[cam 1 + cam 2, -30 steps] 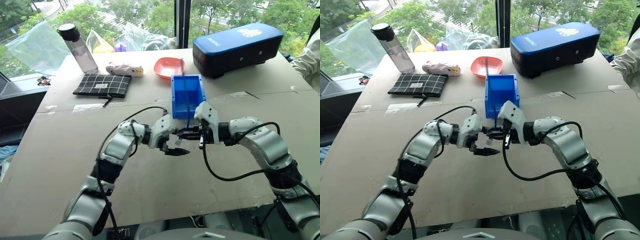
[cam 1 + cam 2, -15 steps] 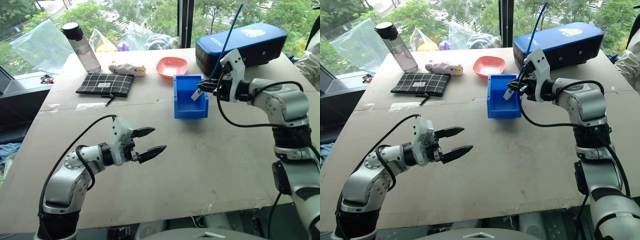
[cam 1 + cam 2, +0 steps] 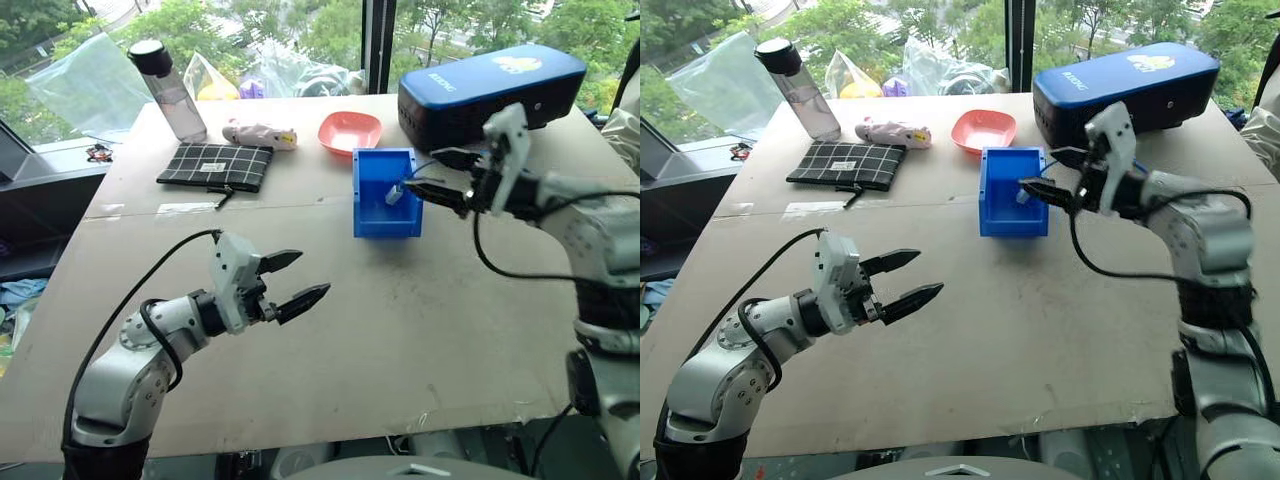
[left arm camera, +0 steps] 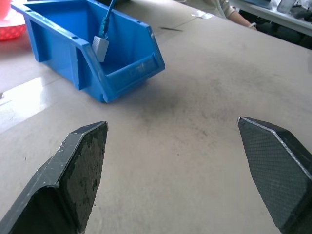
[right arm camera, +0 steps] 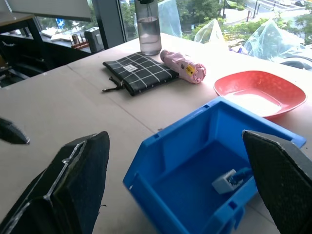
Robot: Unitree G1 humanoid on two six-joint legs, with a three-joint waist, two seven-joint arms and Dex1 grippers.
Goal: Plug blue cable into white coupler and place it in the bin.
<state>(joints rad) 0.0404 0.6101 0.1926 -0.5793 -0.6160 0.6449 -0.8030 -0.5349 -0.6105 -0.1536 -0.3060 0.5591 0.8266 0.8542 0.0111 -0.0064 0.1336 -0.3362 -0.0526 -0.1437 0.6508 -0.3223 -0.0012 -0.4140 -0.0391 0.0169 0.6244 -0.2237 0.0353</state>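
- We see the desk, a broad board top; the bin sits toward its far edge, right of centre, just in front of a red dish and beside a dark blue case.
- We judge the bin light, rigid plastic that would slide easily on the smooth top; a wall or the rim is the place to grip it.
- Our right gripper hovers at the bin's right wall, jaws spread wide and holding nothing.
- Our left gripper hangs over the desk's near-left part, well apart from the bin, jaws wide and empty too.
- The blue cable's plug end lies inside the bin, the rest running out over its right wall; the cable looks thin and limp, best taken close to the plug.
- The white coupler rests on the bin's floor with the cable in it; we judge it tiny, light, hard and slippery, so pinch its flat sides.
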